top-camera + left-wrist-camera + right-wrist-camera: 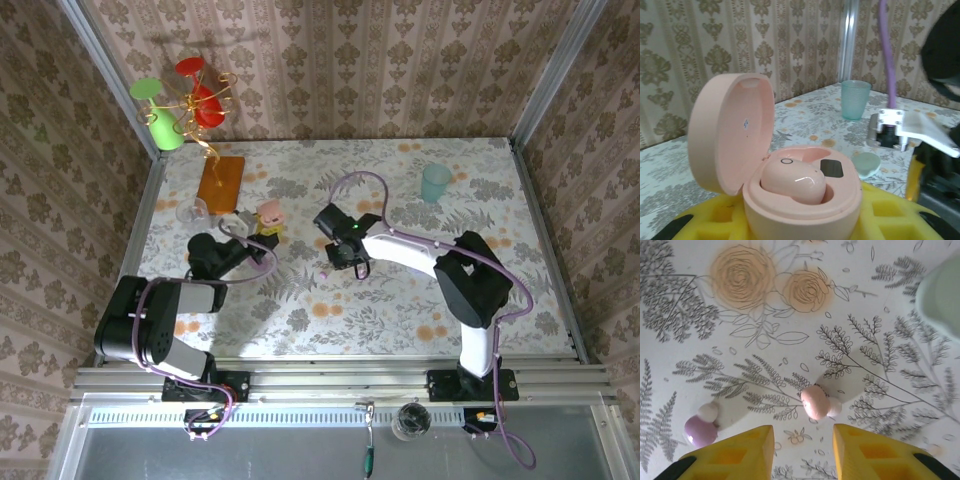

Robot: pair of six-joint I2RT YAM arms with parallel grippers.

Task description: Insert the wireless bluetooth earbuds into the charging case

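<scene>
Floral-print table [400, 310], teal cup [436, 183] upright near its far edge, orange board [221, 180] well left of the cup, mint case [940, 295], pink earbud [815, 402] and lilac earbud [699, 430] nearer than the cup.

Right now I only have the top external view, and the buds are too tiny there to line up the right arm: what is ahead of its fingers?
Observer: A pink earbud lies just ahead of the gap between the open right fingers.
Operator: Any other bud nearby?
Observer: A lilac earbud lies off to one side, apart from the pink one.
Operator: Is the case ready?
Observer: The pink case in the left fingers stands open with one seated bud inside.
</scene>
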